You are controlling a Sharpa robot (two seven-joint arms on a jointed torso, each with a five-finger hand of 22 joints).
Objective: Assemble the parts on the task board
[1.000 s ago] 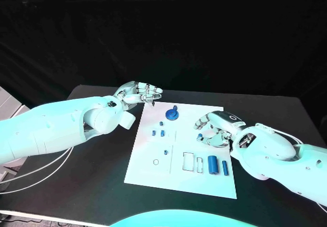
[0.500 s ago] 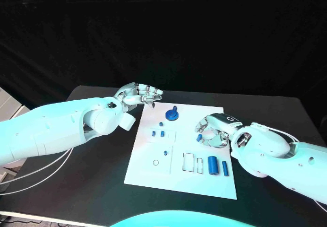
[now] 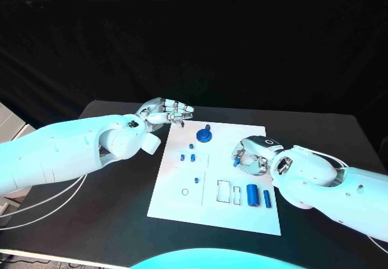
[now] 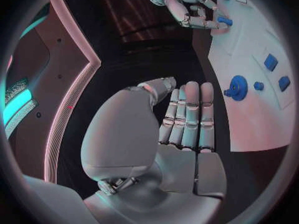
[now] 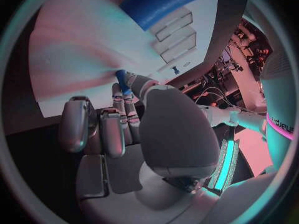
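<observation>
The right hand (image 3: 252, 155) is closing on a small blue peg (image 3: 236, 161) between thumb and fingers, the other fingers curled loosely; the right wrist view shows the peg (image 5: 122, 81) at the fingertips, on the white board (image 5: 74, 59). Over the last second this hand has drawn in toward the robot and turned at the wrist, with the peg staying in its place on the board, and it now hangs over the board's (image 3: 182, 204) right-hand middle. I judge this to be a grasp of the peg, not yet an insertion, since the peg still rests on the surface. The peg sits at the hand's inner edge, near the blue gear (image 3: 204, 134) on its far side and well apart from the two blue cylinders (image 3: 259, 196) lying at the near right. Small seated pegs (image 3: 189, 156) stand to its left, and the empty rectangular slots (image 3: 229, 192) lie nearer the robot. The left hand (image 3: 166, 112) has not moved: it hovers at the board's far left corner, fingers together and bent over, holding nothing, the gear (image 4: 237, 87) just beyond its fingertips.
</observation>
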